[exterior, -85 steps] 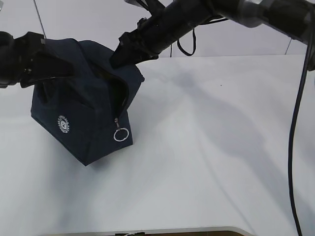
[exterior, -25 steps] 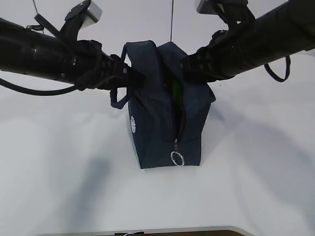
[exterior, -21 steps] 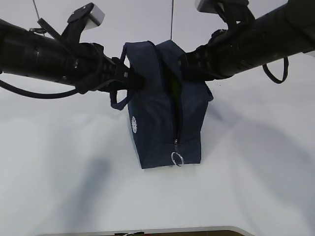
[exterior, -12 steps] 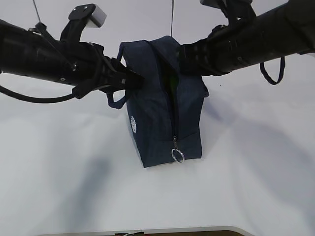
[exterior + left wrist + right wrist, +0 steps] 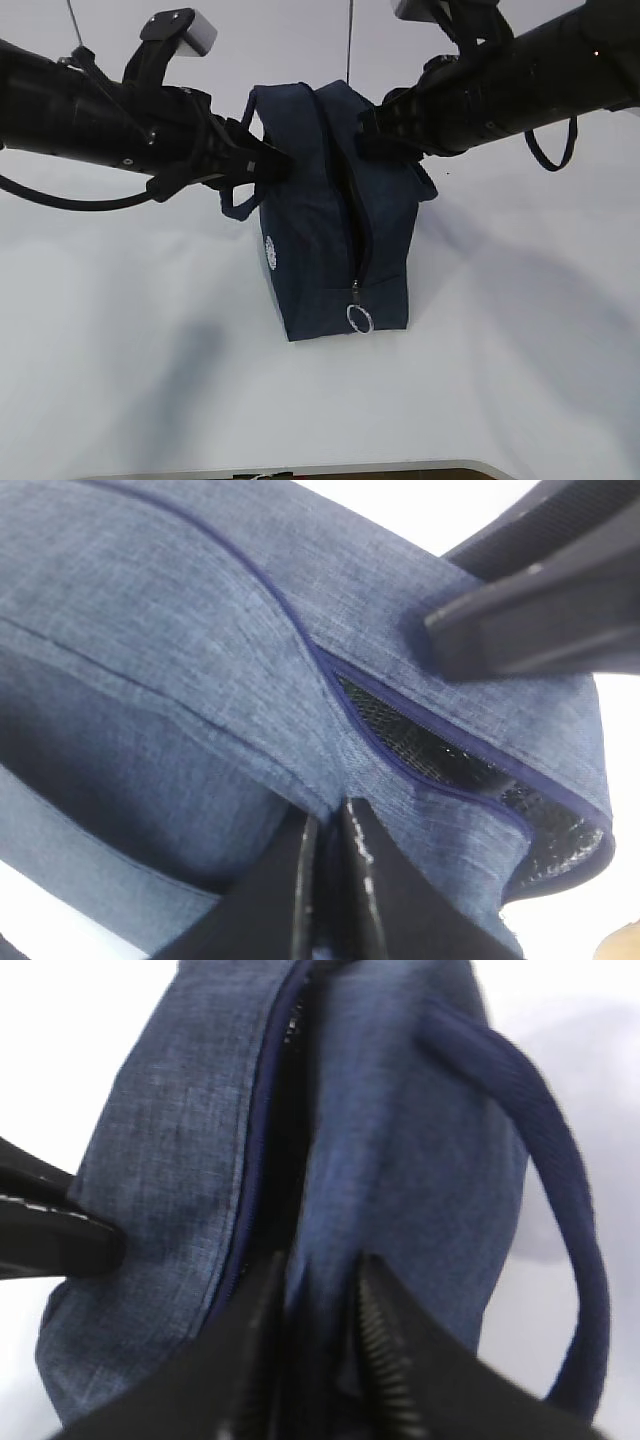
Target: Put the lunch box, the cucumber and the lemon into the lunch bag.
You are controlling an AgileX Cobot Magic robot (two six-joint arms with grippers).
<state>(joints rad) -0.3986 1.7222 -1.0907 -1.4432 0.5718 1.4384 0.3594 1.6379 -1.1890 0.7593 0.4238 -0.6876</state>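
**Both claws at the lunch bag's top edges**

While the lunch bag [image 5: 335, 215] stood upright on the white tabletop [image 5: 500, 350], both arms met it from opposite sides near its top. Left claw [image 5: 328, 825] was pinched nearly closed on a fold of navy fabric beside the zipper opening; dark mesh lining showed through the gap in the left wrist view. Right claw [image 5: 318, 1290] had its jaws a little apart with a fold of the bag's top edge between them; whether it gripped firmly, cannot tell. One loop handle [image 5: 560, 1210] curved off to the right in the right wrist view. Zipper ran down the bag's near end, with the silver ring pull [image 5: 359, 318] hanging low near the base. Small white logo [image 5: 271, 252] faced left. Lunch box, cucumber and lemon were not visible in any view.
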